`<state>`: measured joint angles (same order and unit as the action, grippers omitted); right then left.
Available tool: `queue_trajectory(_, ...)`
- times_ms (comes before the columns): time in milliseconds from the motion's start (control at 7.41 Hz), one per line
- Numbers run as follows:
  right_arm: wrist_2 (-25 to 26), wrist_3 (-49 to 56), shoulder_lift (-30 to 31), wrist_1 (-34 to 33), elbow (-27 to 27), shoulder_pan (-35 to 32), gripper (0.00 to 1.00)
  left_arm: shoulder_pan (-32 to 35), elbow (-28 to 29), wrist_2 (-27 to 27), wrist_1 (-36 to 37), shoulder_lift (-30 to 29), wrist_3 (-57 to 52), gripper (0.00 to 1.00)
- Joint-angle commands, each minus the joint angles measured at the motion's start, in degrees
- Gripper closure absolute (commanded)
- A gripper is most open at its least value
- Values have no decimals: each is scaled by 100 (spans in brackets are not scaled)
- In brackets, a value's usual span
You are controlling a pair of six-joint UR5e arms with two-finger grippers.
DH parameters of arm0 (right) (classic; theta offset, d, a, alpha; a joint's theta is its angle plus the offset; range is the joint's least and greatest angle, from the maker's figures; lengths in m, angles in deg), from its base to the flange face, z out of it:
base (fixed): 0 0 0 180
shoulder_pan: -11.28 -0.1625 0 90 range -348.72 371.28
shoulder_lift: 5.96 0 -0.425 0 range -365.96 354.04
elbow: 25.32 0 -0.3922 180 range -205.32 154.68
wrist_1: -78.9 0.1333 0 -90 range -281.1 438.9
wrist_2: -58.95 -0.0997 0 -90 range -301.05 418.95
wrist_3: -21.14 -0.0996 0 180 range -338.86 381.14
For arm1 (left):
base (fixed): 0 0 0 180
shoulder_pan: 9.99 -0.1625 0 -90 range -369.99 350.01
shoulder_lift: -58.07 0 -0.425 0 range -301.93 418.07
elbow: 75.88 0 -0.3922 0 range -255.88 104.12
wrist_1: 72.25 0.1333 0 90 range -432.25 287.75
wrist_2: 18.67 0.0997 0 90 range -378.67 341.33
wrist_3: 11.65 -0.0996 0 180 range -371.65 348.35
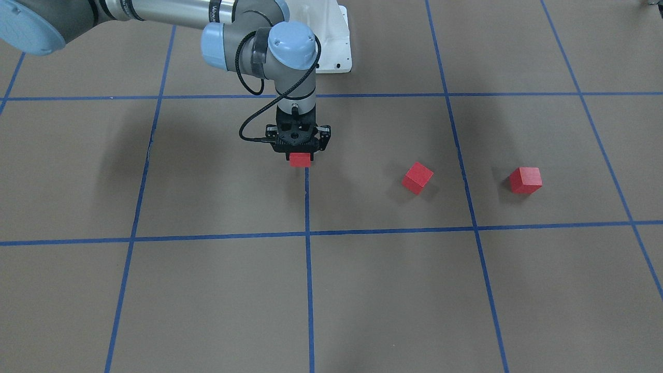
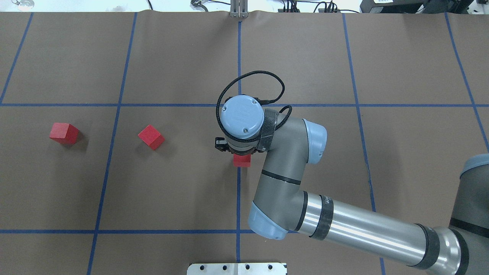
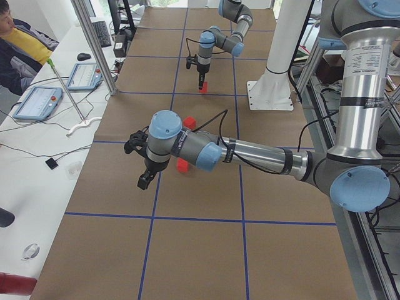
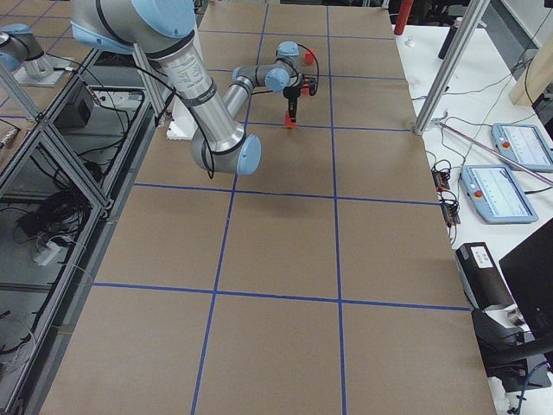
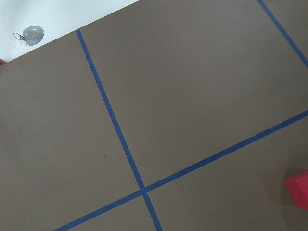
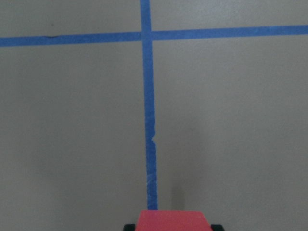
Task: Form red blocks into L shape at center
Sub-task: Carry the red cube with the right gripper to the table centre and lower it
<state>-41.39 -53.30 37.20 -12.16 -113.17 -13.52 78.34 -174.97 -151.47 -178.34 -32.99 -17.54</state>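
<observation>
My right gripper [image 1: 300, 153] hangs over the middle vertical tape line [image 1: 307, 207] at the center, shut on one red block [image 1: 300, 159] [image 2: 242, 160]. The block's top shows at the bottom of the right wrist view [image 6: 172, 220]. Whether it touches the floor I cannot tell. Two more red blocks lie loose on the brown floor on my left side, one nearer the center [image 2: 151, 136] [image 1: 417, 177] and one farther out [image 2: 63, 133] [image 1: 525, 180]. My left gripper [image 3: 144, 181] shows only in the exterior left view, above the floor by a loose block [image 3: 182, 165]; I cannot tell its state.
The white metal base [image 2: 237, 268] [image 1: 334, 46] sits at the robot's edge of the floor. Blue tape lines [image 2: 114, 105] divide the brown surface into squares. A seated person [image 3: 19, 44] and tablets [image 3: 37, 101] are at a side bench.
</observation>
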Motion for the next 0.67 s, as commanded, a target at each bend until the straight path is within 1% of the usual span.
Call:
queue_trajectory(0, 23, -9, -87, 27, 92, 45, 76, 0, 3, 0, 0, 9, 0, 0)
queue_trajectory(135, 23, -35, -88, 35, 93, 54, 65, 0, 21, 0, -9, 9, -9, 0)
queue_trajectory(405, 58, -27, -79, 36, 119, 89, 55, 0, 39, 0, -61, 44, -9, 0)
queue_trajectory(540, 84, -27, -70, 44, 119, 116, 53, 0, 47, 0, -61, 44, -9, 0)
